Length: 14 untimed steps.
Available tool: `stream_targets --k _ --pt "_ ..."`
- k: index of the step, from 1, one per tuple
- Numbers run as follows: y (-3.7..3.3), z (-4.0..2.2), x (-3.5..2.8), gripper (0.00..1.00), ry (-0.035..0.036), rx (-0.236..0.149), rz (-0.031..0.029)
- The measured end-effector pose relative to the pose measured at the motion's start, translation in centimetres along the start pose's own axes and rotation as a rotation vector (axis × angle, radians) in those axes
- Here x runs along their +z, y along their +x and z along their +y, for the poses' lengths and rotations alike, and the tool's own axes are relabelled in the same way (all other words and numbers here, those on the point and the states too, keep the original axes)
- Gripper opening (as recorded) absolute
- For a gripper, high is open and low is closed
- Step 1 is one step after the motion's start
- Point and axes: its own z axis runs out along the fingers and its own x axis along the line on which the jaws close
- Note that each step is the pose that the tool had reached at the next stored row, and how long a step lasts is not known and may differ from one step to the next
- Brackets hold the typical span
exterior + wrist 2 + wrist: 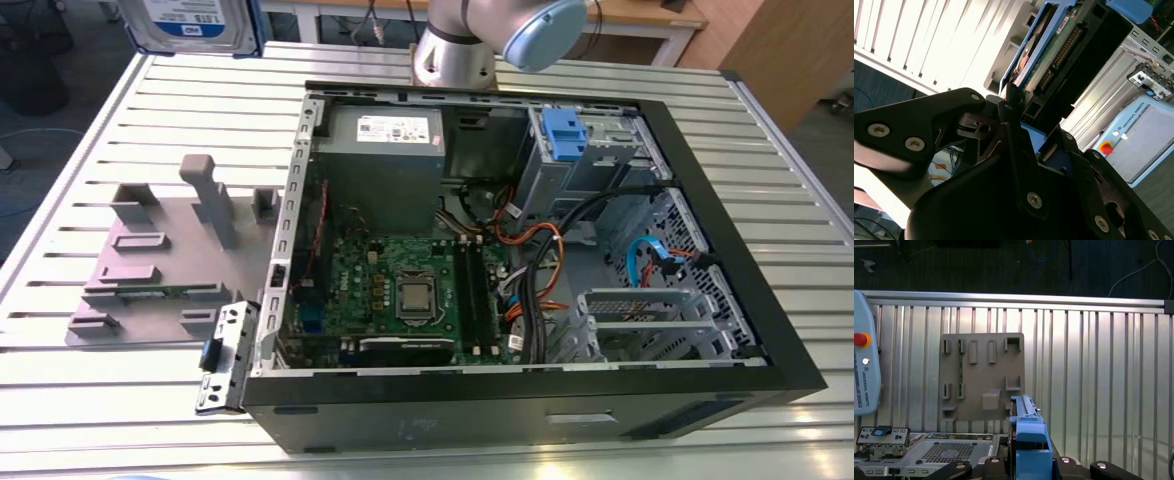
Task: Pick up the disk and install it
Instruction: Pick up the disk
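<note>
Your jaws are clamped on the disk (1051,55), edge-on between them, tabletop (1094,380) well below; likely held high to clear the computer case (534,410).

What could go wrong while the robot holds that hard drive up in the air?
1. The gripper clamps the disk by one end, high above the table; a slip would probably drop it onto the grey fixture.
2. Loose cables crowd the computer case beside the drive bay, so the disk might snag going in.
</note>
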Motion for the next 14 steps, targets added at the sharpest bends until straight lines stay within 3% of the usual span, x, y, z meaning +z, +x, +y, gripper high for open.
stream_targets --k 14 --pt "0.0 -0.43 0.0 0.36 0.0001 0.0 0.0"
